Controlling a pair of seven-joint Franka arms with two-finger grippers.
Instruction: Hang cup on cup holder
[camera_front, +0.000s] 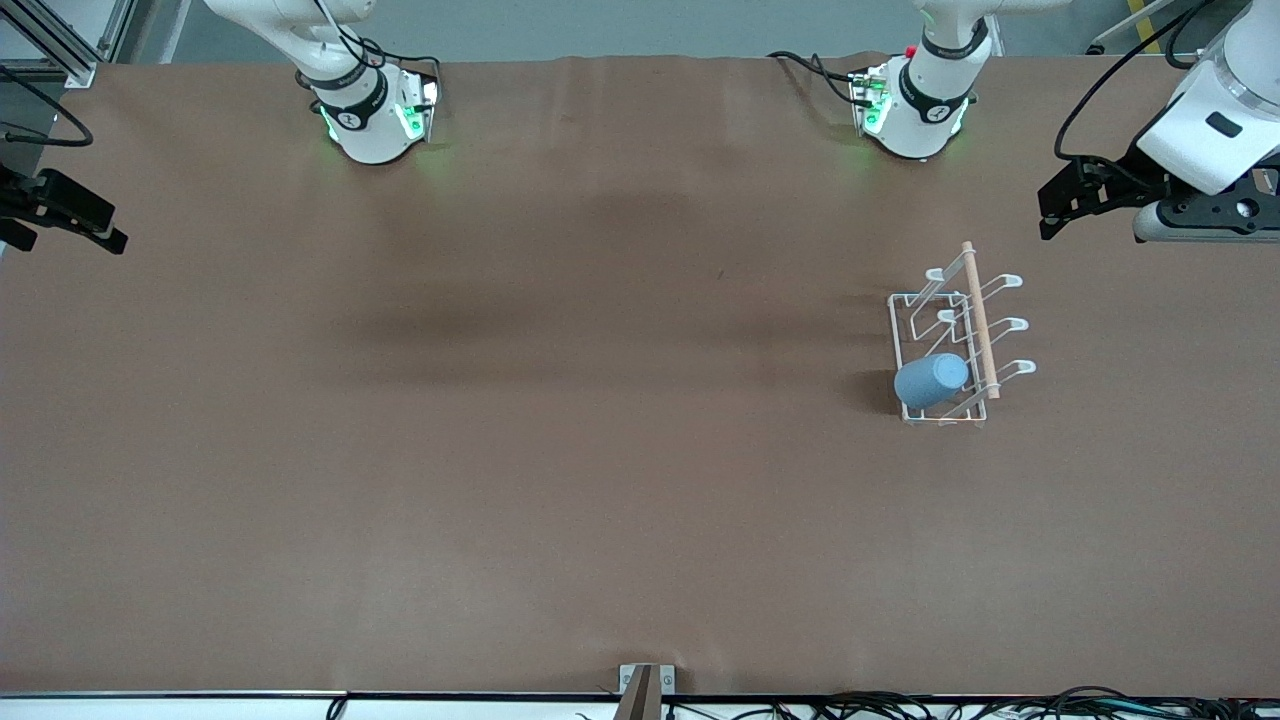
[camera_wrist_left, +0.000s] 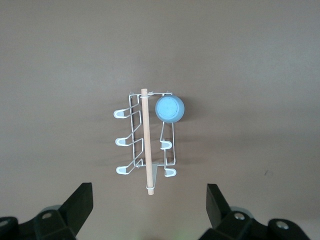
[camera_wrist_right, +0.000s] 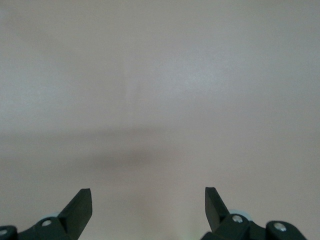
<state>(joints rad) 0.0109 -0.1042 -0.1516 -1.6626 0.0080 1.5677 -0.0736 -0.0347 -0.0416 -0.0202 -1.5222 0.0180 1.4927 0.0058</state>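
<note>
The light-blue cup (camera_front: 932, 381) hangs upside down and tilted on a prong of the white wire cup holder (camera_front: 958, 300). It is on the prong nearest the front camera, on the side toward the right arm's end. In the left wrist view the cup (camera_wrist_left: 169, 108) shows beside the holder's wooden rod (camera_wrist_left: 146, 145). My left gripper (camera_front: 1048, 215) is open and empty, up in the air past the holder toward the left arm's end of the table; it also shows in its own wrist view (camera_wrist_left: 149, 200). My right gripper (camera_front: 112, 228) is open and empty at the right arm's end of the table, over bare table (camera_wrist_right: 147, 195).
The brown table (camera_front: 560, 450) holds nothing else. The two arm bases (camera_front: 370, 110) (camera_front: 915, 100) stand along its edge farthest from the front camera. A small bracket (camera_front: 646, 685) sits at the table edge nearest the front camera.
</note>
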